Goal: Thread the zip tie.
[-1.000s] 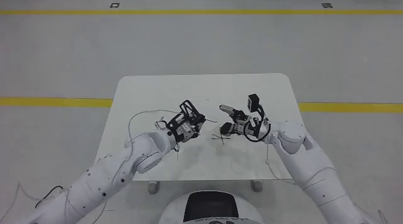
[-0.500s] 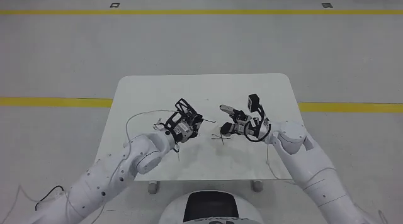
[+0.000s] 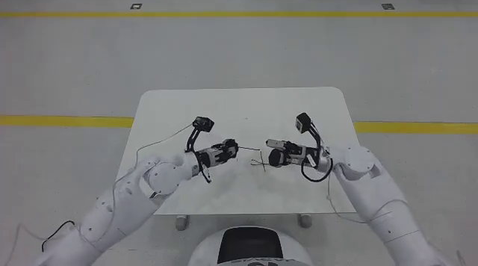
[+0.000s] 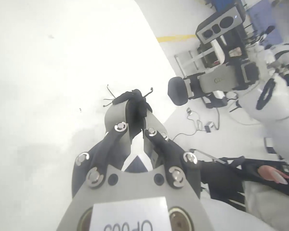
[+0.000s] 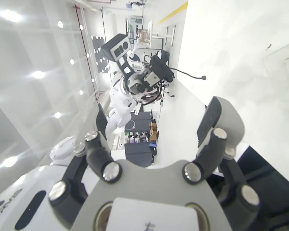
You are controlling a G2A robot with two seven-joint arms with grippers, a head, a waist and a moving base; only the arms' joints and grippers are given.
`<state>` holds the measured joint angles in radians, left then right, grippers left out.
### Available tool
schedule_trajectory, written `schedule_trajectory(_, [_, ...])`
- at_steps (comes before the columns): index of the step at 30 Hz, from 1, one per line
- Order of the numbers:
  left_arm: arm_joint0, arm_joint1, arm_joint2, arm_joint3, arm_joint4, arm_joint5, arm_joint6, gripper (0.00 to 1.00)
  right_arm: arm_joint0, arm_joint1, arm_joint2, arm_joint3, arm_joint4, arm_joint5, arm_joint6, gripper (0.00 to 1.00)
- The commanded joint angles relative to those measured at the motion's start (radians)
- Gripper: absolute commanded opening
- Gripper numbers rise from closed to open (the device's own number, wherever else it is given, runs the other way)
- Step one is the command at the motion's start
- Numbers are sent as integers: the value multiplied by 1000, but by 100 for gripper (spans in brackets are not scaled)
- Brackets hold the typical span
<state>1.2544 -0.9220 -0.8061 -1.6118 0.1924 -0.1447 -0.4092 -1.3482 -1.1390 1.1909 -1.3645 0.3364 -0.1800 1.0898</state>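
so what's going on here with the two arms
The left gripper is shut on a black zip tie and holds it above the white table, its free end pointing toward the right gripper. The right gripper is open and empty, facing it across a gap. Loose zip ties lie on the table below them. The held tie does not look threaded yet.

The top view is bright and even, lit from above; the table [image 3: 299,105] and the pale floor [image 3: 239,49] around it carry almost no shade. In the left wrist view the table is burnt out to plain white glare. In the right wrist view it is washed out too, and the black zip tie [image 5: 203,77] makes a dark line against it. Far from the table, round lamps [image 5: 38,74] flare, and straight lines bend near the edges.
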Motion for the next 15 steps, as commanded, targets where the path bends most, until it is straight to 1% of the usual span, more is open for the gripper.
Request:
schedule_trajectory(1, [7,-2,-5,11,-46,-12,-3,0,5,0,3,36,39,-39,43,100])
schedule_trajectory(4, [13,-5,-8,27,-96,-19,-11,0,20,-2,-3,78,96,-101,93,100])
schedule_trajectory(5, [12,-6,-7,35,-105,-5,-21,0,21,-3,-4,83,99,-107,96,100])
schedule_trajectory(6, [7,-7,-6,39,-91,6,-24,0,21,-3,-4,83,99,-107,96,100])
schedule_trajectory(14, [7,-7,-6,39,-91,6,-24,0,21,-3,-4,83,99,-107,96,100])
schedule_trajectory(15, [15,-9,-4,40,-128,19,-24,0,21,-3,-4,83,99,-107,96,100])
